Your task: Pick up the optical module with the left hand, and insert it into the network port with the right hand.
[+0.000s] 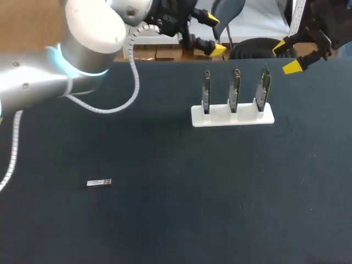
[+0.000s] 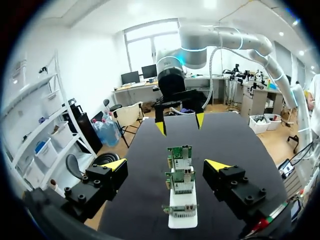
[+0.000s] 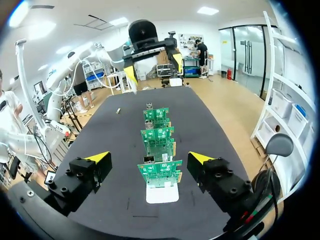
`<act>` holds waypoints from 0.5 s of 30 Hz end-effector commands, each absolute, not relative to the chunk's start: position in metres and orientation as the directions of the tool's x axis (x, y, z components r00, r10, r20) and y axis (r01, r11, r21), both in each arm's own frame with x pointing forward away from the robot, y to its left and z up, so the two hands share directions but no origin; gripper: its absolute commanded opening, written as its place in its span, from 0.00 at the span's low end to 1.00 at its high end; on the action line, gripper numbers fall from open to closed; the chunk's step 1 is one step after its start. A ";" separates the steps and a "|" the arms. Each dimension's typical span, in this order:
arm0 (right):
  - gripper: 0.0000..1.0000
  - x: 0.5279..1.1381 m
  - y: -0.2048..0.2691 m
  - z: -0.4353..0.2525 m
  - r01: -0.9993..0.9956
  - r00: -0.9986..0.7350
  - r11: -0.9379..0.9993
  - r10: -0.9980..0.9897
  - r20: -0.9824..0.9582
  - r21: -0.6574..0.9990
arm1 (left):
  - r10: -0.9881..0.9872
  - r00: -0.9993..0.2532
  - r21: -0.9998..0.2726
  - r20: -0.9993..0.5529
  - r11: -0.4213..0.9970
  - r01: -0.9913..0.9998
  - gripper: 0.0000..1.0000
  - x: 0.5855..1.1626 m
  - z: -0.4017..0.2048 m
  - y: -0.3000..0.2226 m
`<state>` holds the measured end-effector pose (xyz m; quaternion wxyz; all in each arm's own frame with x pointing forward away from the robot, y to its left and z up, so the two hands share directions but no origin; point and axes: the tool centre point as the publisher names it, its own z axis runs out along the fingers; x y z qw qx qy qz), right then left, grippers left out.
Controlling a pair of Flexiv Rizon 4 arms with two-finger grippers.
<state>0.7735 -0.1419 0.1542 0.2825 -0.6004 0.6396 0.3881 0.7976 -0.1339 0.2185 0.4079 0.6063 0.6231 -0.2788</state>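
The optical module [image 1: 99, 183] is lying flat on the dark desk [image 1: 181, 209], out toward 8 o'clock from the desk's middle in the head view, well apart from both arms and touched by nothing. A white stand [image 1: 232, 116] is sitting toward 1 o'clock, holding three green network cards [image 1: 235, 88] upright in a row.

The left end effector [image 1: 213, 34] is hanging above the desk's far edge, at about 11 o'clock from the stand, with its yellow-tipped fingers spread wide and nothing between them. The right end effector [image 1: 286, 56] is hovering at about 2 o'clock from the stand, likewise wide open and empty.

In the left wrist view that arm's own end effector [image 2: 166, 165] is facing down the row of cards [image 2: 182, 180] (face-on, one behind another), with the right end effector [image 2: 180, 123] beyond them. In the right wrist view the module [image 3: 118, 111] is showing small on the desk, past the stand [image 3: 162, 194] and short of the left end effector [image 3: 154, 69].
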 end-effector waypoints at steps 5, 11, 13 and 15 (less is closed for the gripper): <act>1.00 0.773 -0.141 0.154 -0.987 -0.120 -0.021 -0.550 -0.827 0.157 | 0.634 0.060 0.282 -0.771 0.255 0.925 1.00 0.756 0.242 -0.057; 1.00 0.773 -0.141 0.154 -0.987 -0.120 -0.021 -0.550 -0.827 0.157 | 0.721 -0.026 0.295 -0.692 0.315 0.902 1.00 0.735 0.234 -0.003; 1.00 0.773 -0.141 0.154 -0.987 -0.120 -0.021 -0.550 -0.827 0.157 | 0.746 -0.063 0.289 -0.663 0.333 0.897 1.00 0.727 0.228 0.016; 1.00 0.773 -0.141 0.154 -0.987 -0.120 -0.021 -0.550 -0.827 0.157 | 0.778 -0.102 0.289 -0.620 0.347 0.892 1.00 0.718 0.221 0.033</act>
